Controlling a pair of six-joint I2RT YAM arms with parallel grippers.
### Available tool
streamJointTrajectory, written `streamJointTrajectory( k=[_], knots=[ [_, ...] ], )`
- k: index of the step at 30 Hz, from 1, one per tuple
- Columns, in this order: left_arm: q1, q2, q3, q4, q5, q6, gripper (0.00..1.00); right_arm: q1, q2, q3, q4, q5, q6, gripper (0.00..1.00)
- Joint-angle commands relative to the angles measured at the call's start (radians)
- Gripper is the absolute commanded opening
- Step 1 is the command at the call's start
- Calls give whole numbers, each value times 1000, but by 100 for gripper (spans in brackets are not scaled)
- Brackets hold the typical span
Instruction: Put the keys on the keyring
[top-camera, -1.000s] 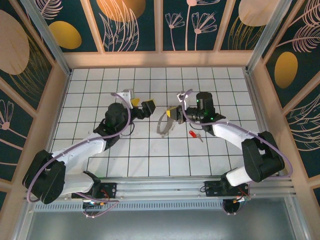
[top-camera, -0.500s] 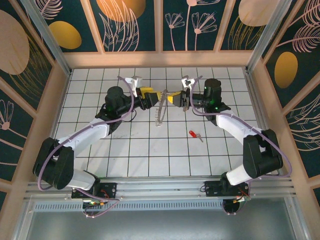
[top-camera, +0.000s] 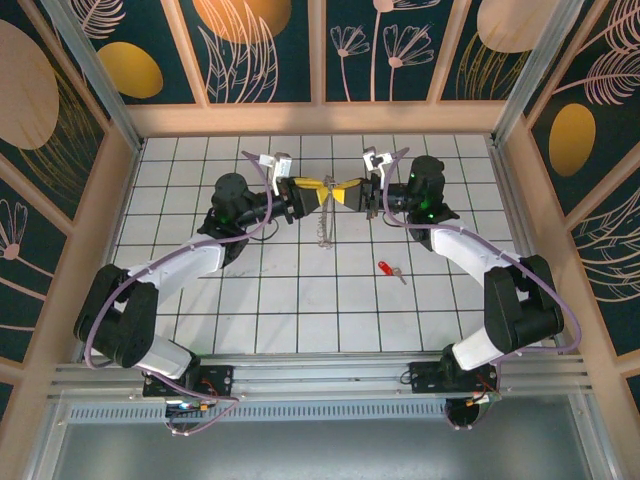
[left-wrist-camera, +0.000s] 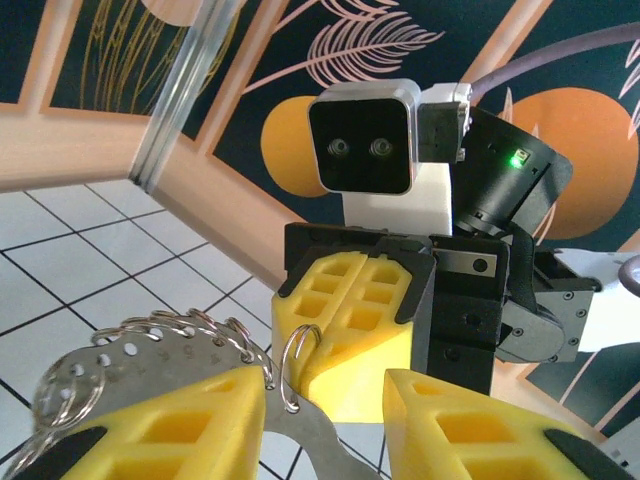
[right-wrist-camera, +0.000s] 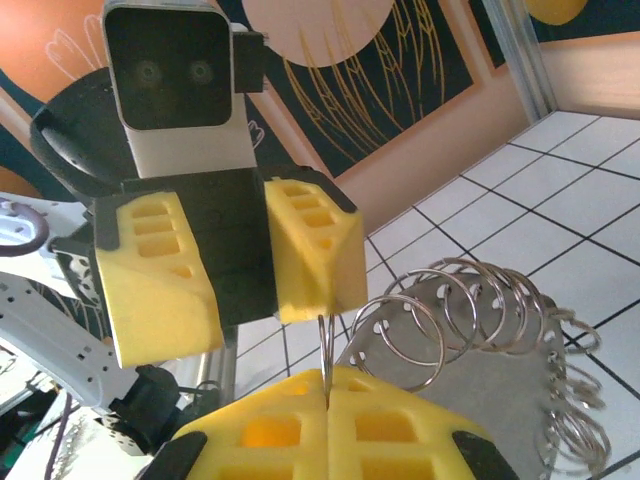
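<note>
Keyring, a silvery perforated metal plate fringed with wire split rings (top-camera: 321, 222): held off the white tiled table (top-camera: 200, 170), mid-table toward the far side, between both claws. Seen edge-on from overhead. Long axis running from the claws toward the near edge, judged hanging downward. Clamped at its top by the right gripper (top-camera: 345, 193), yellow pads pressed together on one wire ring. Straddled by the left gripper (top-camera: 311, 190), pads parted, no firm clamp seen.

Key, tiny, red-headed, short silver blade (top-camera: 390, 271): flat on the tiles, well apart from the keyring, nearer and rightward, blade pointing near-right.

Step judged: steadying the keyring ahead of threading. Next: secure the left hold, free the right claw, fetch the key, bring its head to a ring's split.
</note>
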Motion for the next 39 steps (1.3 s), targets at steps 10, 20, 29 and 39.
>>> streamJointTrajectory(
  k=[10, 20, 29, 39],
  knots=[
    [-19, 25, 2, 99, 44, -23, 30, 30, 7, 3, 61, -25, 10, 0],
    [-30, 21, 3, 114, 53, -25, 9, 37, 8, 5, 39, -11, -4, 0],
    [-42, 37, 9, 89, 48, 1, 0, 40, 8, 19, 18, 13, -1, 0],
    [-42, 10, 5, -17, -27, 135, 0, -9, -102, 4, -160, 215, -42, 69]
  ],
)
